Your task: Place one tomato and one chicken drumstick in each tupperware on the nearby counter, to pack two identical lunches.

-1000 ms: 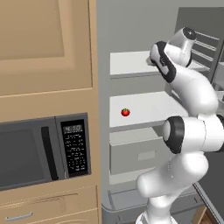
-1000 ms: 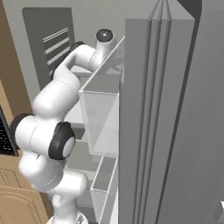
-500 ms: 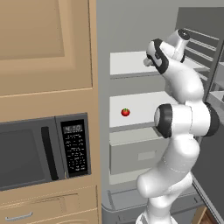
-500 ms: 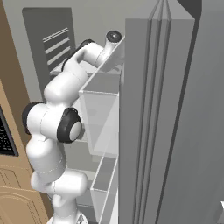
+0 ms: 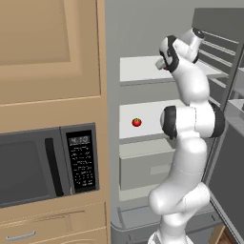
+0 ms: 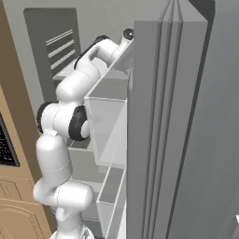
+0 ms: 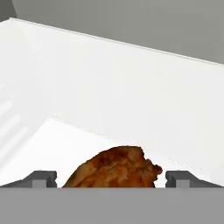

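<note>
A brown chicken drumstick (image 7: 116, 168) lies on the white upper shelf (image 5: 140, 69) of the open fridge. My gripper (image 7: 111, 178) is open, with one fingertip (image 7: 43, 177) on each side of the drumstick and not pressing on it. In the left base view the arm reaches up to that shelf, with the gripper (image 5: 162, 63) near its middle. One small red tomato (image 5: 137, 122) sits alone on the middle shelf (image 5: 152, 112) below. The tupperware and the counter are out of view.
The fridge's open door (image 6: 154, 140), with clear bins (image 6: 109, 130), stands close on the arm's right. A grey drawer (image 5: 143, 167) sits under the middle shelf. A microwave (image 5: 43, 164) and tan cabinets (image 5: 47, 52) flank the fridge on the left.
The arm has straightened and swung its hand left and deeper over the upper shelf. The jaws have stayed wide apart, and the tomato has not moved.
</note>
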Controlling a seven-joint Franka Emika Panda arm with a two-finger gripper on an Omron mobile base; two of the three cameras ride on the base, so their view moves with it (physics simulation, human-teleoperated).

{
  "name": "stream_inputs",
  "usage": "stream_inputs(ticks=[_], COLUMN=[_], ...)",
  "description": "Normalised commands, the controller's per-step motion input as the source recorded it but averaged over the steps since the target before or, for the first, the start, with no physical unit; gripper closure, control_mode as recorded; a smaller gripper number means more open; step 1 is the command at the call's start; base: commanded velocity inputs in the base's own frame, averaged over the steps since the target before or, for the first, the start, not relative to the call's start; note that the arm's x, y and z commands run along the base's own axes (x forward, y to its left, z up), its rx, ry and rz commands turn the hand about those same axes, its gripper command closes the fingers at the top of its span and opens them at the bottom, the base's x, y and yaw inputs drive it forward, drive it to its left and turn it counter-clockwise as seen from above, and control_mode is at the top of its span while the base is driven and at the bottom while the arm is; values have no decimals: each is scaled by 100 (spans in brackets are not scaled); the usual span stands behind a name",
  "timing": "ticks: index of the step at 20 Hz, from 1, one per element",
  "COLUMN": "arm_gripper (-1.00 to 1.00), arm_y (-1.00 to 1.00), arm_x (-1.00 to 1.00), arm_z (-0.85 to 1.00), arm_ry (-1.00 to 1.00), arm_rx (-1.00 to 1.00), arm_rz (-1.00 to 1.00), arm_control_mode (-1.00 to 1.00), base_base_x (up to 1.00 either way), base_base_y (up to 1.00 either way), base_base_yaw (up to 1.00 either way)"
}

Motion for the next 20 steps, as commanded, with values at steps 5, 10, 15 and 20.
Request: stream_inputs(ticks=[5, 10, 15, 20], arm_gripper=[100, 100, 100, 100], arm_y=[20, 50, 36, 2], arm_x=[-19, -43, -83, -96], arm_z=[-100, -100, -100, -38], arm_ry=[10, 4, 0, 16], arm_rx=[-10, -15, -12, -1], arm_rz=[0, 0, 0, -1], arm_control_mode=[-100, -100, -100, -100], base_base_x=[0, 0, 0, 0], base_base_y=[0, 0, 0, 0], base_base_yaw=[0, 0, 0, 0])
